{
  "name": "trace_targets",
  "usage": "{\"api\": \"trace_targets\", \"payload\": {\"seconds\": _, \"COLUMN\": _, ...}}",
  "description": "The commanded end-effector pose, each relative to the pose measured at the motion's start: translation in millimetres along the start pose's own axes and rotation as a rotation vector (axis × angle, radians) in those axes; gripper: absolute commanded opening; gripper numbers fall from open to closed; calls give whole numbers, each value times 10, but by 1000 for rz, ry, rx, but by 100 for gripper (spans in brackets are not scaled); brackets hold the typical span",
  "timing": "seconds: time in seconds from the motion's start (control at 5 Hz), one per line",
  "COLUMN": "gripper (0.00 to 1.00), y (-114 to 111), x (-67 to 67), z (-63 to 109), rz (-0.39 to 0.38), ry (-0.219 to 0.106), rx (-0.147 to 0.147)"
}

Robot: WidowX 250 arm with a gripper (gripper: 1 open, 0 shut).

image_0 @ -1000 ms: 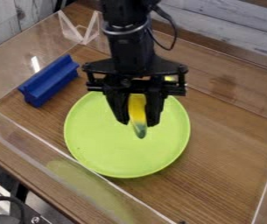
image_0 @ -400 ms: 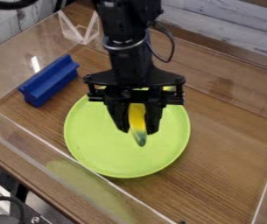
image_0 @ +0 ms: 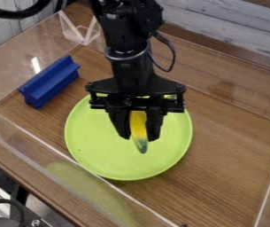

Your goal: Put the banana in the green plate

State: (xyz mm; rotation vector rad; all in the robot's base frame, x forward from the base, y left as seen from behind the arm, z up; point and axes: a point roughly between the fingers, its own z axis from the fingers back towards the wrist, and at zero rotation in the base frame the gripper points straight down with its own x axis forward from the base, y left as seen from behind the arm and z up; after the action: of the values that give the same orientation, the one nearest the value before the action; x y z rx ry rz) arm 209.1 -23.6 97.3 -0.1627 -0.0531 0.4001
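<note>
The yellow banana point(image_0: 140, 126) hangs nearly upright with its greenish tip pointing down, pinched between the black fingers of my gripper point(image_0: 138, 124). The gripper is shut on it. Directly below lies the large lime-green plate point(image_0: 96, 137), and the banana's tip is just above the plate's middle, perhaps touching it; I cannot tell which. The dark arm rises from the gripper toward the top of the view and hides the plate's far rim.
A blue rectangular block point(image_0: 49, 80) lies on the wooden table left of the plate. Clear plastic walls point(image_0: 19, 133) surround the work area, with a reflective panel along the front left. A pale wall runs behind at the upper right.
The gripper has come down a little with the banana, bringing its tip closer to the plate. Its grip has not changed.
</note>
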Motion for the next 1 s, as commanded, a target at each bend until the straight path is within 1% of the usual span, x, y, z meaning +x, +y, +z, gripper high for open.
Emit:
{"api": "trace_targets", "payload": {"seconds": 0.0, "gripper": 100, "y": -20, "x": 64, "z": 54, "rz": -6, "ry": -26, "rx": -8}}
{"api": "trace_targets", "payload": {"seconds": 0.2, "gripper": 100, "y": -17, "x": 122, "z": 87, "rz": -2, "ry": -35, "rx": -7}}
{"api": "trace_targets", "payload": {"seconds": 0.6, "gripper": 100, "y": -34, "x": 248, "z": 183, "rz": -7, "ry": -98, "rx": -5}}
{"api": "trace_targets", "payload": {"seconds": 0.8, "gripper": 100, "y": -62, "x": 265, "z": 195, "rz": -5, "ry": -120, "rx": -3}}
